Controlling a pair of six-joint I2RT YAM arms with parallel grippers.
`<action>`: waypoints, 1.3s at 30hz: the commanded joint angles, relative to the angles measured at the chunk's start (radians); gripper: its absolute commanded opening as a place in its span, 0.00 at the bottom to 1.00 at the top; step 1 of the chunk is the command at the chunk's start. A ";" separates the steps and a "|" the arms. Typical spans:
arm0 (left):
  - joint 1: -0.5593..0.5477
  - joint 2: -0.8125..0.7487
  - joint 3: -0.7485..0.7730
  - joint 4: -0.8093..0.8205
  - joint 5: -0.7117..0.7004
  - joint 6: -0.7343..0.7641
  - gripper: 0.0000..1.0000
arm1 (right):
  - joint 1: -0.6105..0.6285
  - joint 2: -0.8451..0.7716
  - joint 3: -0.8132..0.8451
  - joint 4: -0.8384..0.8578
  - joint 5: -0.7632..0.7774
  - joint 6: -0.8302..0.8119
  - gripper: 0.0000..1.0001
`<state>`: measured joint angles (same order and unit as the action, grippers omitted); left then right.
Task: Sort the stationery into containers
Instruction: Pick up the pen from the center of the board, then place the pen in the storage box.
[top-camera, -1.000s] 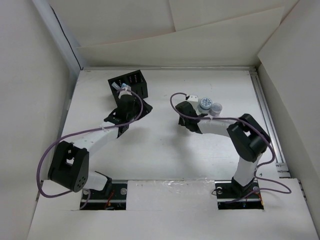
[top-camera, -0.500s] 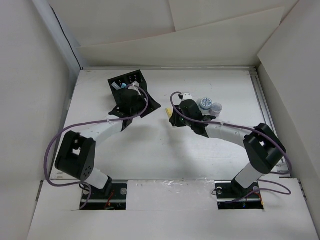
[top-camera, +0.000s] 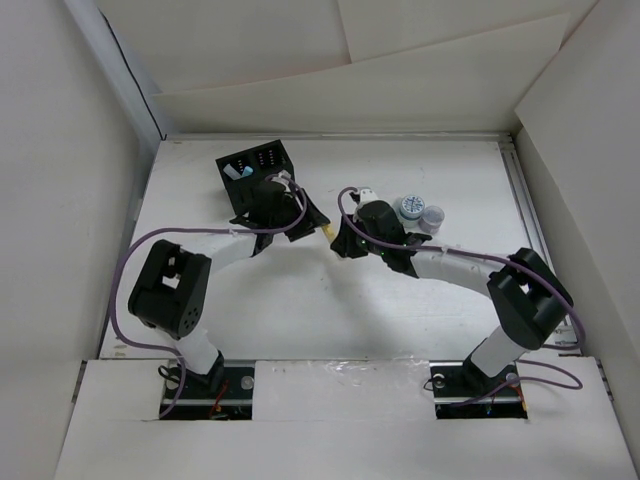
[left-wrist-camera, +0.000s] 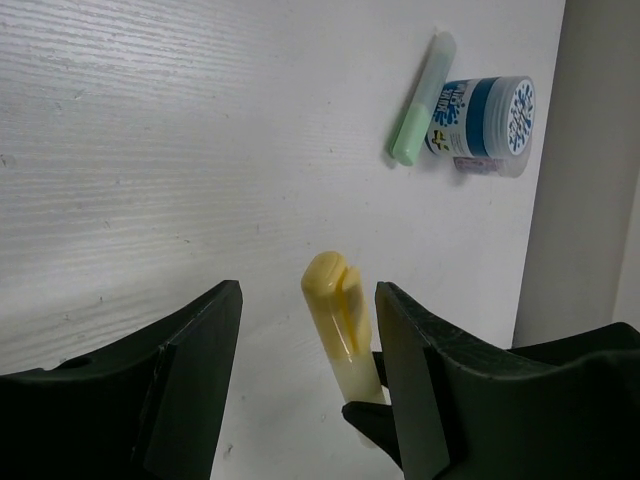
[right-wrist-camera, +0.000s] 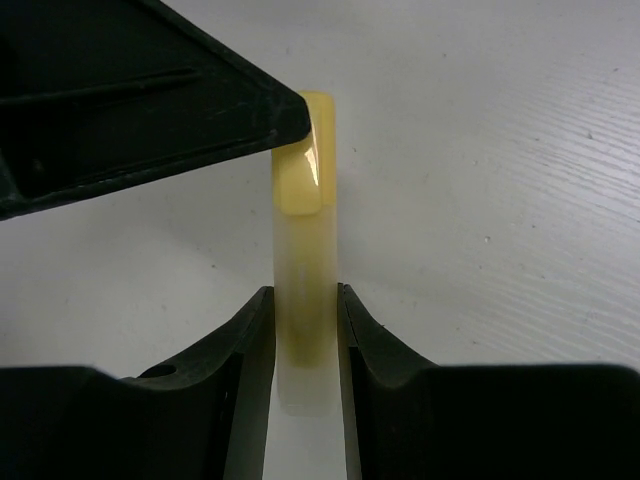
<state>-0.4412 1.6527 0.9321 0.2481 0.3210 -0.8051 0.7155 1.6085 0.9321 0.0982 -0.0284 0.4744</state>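
Observation:
A yellow stick (right-wrist-camera: 305, 250) is clamped upright between the fingers of my right gripper (right-wrist-camera: 305, 300), which is shut on it above the table's middle (top-camera: 343, 240). My left gripper (left-wrist-camera: 305, 320) is open, with a jaw on either side of the stick's capped end (left-wrist-camera: 335, 305) and a gap on the left side. From above, the left gripper (top-camera: 318, 222) meets the stick (top-camera: 332, 232) head-on. The black container (top-camera: 270, 160) stands at the back left with a light blue stick (top-camera: 244, 172) inside. Two round pieces (top-camera: 408, 207) (top-camera: 433, 217) sit at the back right.
A pale green stick (left-wrist-camera: 420, 100) lies on the table beside a blue-labelled round piece (left-wrist-camera: 485, 112). White walls enclose the table on the left, back and right. Purple cables loop off both arms.
My left arm swung right, away from the black container, and its jaws opened around the yellow stick. My right gripper carried that stick leftward to meet it.

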 joint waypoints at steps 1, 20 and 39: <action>0.002 0.004 0.042 0.060 0.046 0.004 0.52 | 0.013 -0.039 -0.003 0.087 -0.045 -0.013 0.07; 0.002 0.015 0.033 0.094 0.072 -0.014 0.00 | 0.013 -0.039 -0.012 0.115 -0.096 -0.013 0.28; 0.145 -0.077 0.356 -0.131 -0.247 -0.054 0.00 | -0.076 -0.295 -0.127 0.095 -0.059 0.007 0.76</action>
<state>-0.3325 1.6440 1.1774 0.1619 0.1875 -0.8474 0.6655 1.3254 0.8268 0.1532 -0.1081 0.4747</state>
